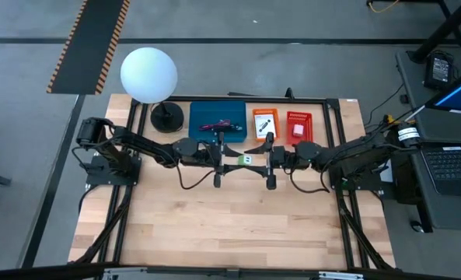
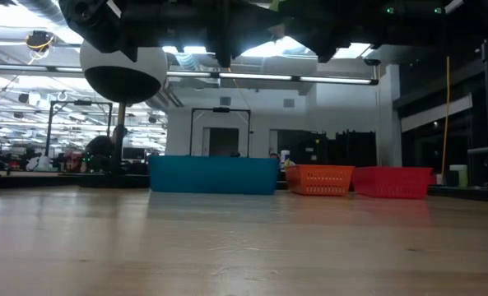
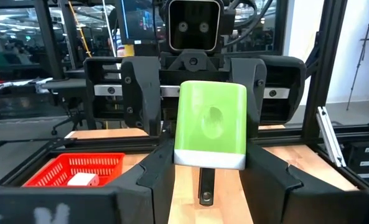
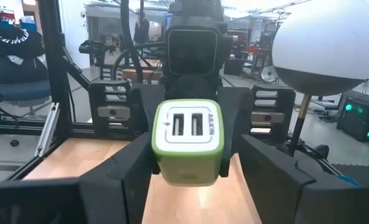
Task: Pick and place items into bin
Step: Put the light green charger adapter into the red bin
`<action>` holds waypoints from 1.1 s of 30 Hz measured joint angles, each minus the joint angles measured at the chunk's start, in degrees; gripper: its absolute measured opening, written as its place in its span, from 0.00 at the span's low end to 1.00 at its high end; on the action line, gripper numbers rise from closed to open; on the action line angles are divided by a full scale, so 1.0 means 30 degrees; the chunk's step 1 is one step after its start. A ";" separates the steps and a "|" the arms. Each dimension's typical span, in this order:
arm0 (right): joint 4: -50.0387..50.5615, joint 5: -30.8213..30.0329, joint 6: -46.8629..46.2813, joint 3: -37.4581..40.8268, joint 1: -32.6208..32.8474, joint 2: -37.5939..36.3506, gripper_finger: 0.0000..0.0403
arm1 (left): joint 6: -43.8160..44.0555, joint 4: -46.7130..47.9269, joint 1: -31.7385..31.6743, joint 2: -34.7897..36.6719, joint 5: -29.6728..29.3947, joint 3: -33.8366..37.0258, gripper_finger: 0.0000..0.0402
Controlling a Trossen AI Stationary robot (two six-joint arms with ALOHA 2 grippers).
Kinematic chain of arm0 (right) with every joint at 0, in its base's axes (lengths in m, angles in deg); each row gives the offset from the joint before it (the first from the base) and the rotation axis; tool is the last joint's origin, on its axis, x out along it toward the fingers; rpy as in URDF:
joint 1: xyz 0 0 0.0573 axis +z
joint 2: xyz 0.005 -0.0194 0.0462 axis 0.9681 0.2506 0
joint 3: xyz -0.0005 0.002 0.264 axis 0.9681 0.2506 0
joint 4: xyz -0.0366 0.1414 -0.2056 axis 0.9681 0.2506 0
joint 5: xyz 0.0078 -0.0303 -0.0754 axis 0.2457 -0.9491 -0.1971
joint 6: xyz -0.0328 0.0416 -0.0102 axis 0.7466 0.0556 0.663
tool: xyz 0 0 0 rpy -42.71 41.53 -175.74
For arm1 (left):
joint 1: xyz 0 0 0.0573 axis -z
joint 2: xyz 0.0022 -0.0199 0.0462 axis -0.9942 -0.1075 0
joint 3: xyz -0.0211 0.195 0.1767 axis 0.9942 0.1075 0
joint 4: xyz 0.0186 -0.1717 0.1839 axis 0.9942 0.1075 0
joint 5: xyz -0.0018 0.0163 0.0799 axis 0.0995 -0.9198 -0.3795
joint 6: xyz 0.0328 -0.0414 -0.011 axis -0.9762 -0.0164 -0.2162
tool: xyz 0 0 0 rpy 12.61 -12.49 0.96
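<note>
While both arms are being kept tip to tip above the middle of the table, the green lump, a charger block, is being pinched by the left gripper. It is being flanked, without a grip, by the spread right gripper, near the blue bin.

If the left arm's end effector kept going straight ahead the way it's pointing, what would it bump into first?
Probably the right end effector, facing it head-on. The left end effector already holds a green charger between them, so the charger would press into it first.
</note>
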 joint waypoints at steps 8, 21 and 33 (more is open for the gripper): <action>-0.0019 0.0249 0.0306 0.0000 0.0024 0.0000 0.48 | -0.0007 0.0001 0.0087 0.0000 -0.0001 0.0000 0.36; -0.0229 0.0808 0.1327 0.0000 0.0430 -0.0022 0.28 | 0.0007 -0.0011 0.0066 0.0036 -0.0010 0.0000 0.36; -0.0105 0.1094 0.1319 0.0000 0.0466 0.0000 0.28 | -0.0167 0.1225 0.0306 0.0493 -0.0436 -0.0007 0.47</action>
